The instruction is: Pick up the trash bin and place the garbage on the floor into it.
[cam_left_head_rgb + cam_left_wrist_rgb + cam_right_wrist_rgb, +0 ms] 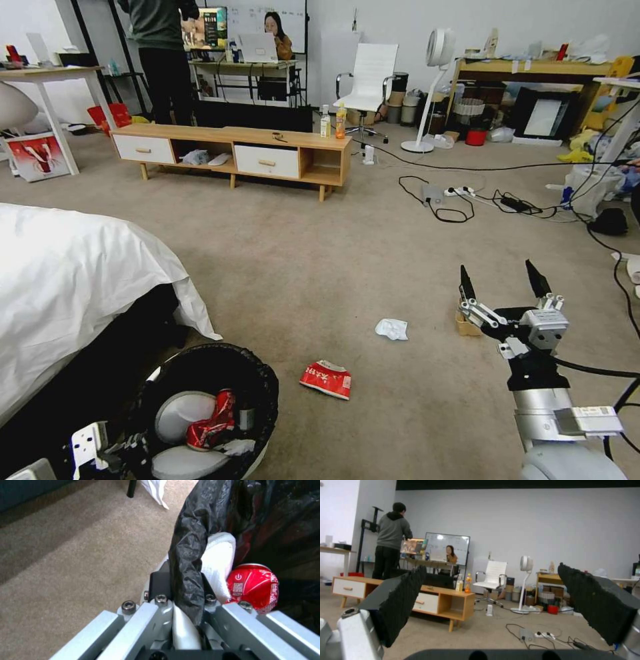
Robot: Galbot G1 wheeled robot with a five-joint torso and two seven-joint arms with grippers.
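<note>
Can (253,587) with unreadable white print

- Even, soft indoor light is filling the room.
- Shadow is pooling under the bed (67,280).
- The head view is bending at its edges.
- Both wrist views are looking soft, blurred.

**Colours on my screens**

I see the trash bin (207,407), white under a crinkly black liner, with a crushed red can (255,586) bearing white print inside. On the beige-grey carpet (320,267) lie a red-and-white flattened carton (326,379), a white crumpled tissue (392,328) and a brown paper box (465,326). My right gripper (505,283) has black fingers on silver metal.
</note>
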